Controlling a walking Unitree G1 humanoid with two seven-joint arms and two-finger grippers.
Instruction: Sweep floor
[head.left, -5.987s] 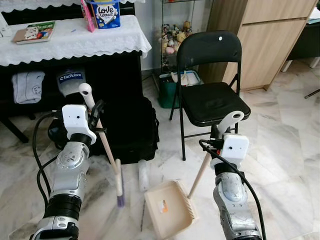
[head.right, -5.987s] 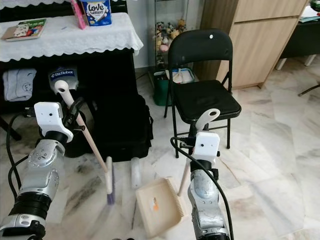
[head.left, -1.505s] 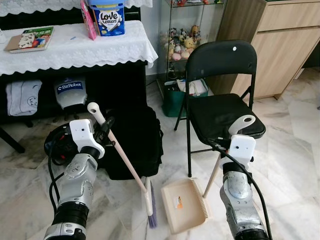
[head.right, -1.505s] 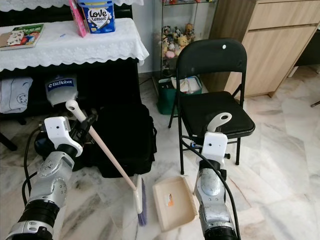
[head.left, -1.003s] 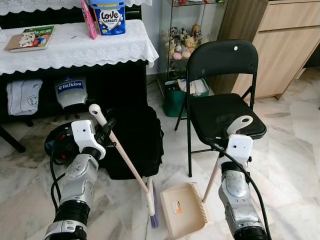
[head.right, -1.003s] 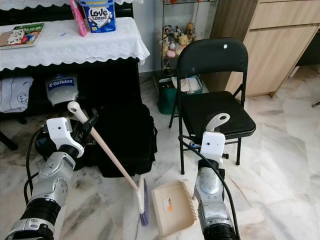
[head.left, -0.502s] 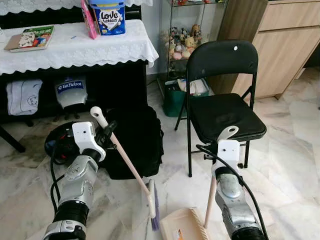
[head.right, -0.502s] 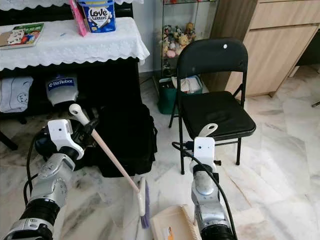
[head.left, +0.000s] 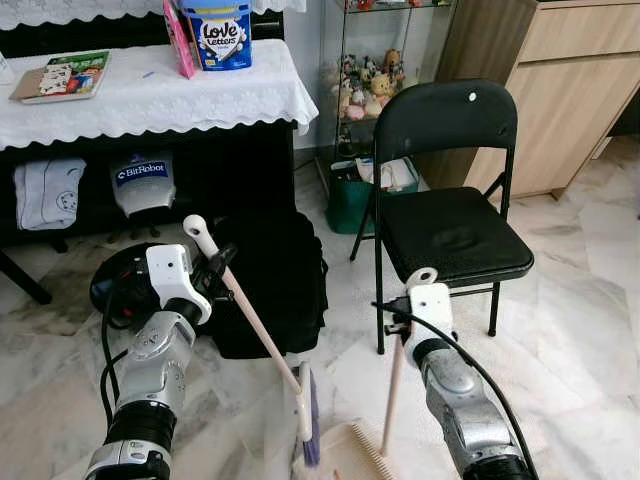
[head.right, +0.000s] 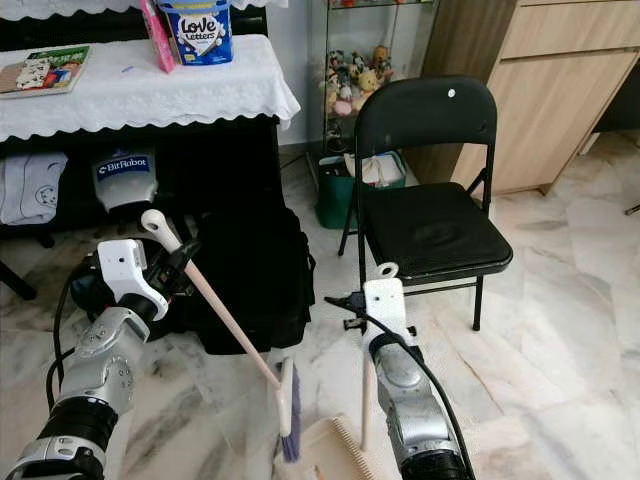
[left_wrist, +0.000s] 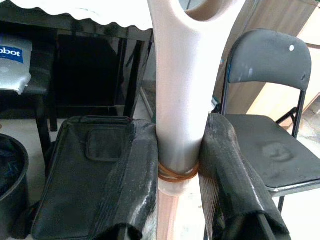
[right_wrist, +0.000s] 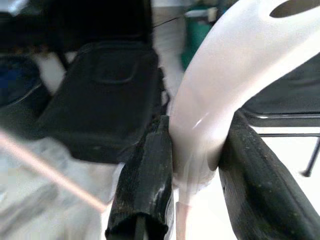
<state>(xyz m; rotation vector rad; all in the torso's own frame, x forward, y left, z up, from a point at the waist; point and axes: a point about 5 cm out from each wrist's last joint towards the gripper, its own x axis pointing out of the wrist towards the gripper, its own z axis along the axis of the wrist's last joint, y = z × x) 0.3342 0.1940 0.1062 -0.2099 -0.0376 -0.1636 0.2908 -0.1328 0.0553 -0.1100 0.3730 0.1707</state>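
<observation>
Nearest us, the dustpan (head.left: 345, 452) lies on the marble floor (head.left: 560, 330) below our right gripper (right_wrist: 192, 150), with the broom head (head.left: 308, 418) just beside its lip. Our right gripper is clamped on the dustpan handle (head.left: 393, 385) near its white top, the two fingers (right_wrist: 147, 175) pressing either side. Our left gripper (left_wrist: 177, 150) is likewise closed on the broom (head.left: 250, 315) just under its looped end, the stick slanting down away from it toward the pan. Both tools look light and stiff. We judge the smooth plastic grips slippery, so a firm hold high on each handle suits. Beyond our left gripper sits a black bag (head.left: 270, 280), beyond our right a folding chair (head.left: 450, 200); farther off, a cloth-covered table (head.left: 150, 90).
</observation>
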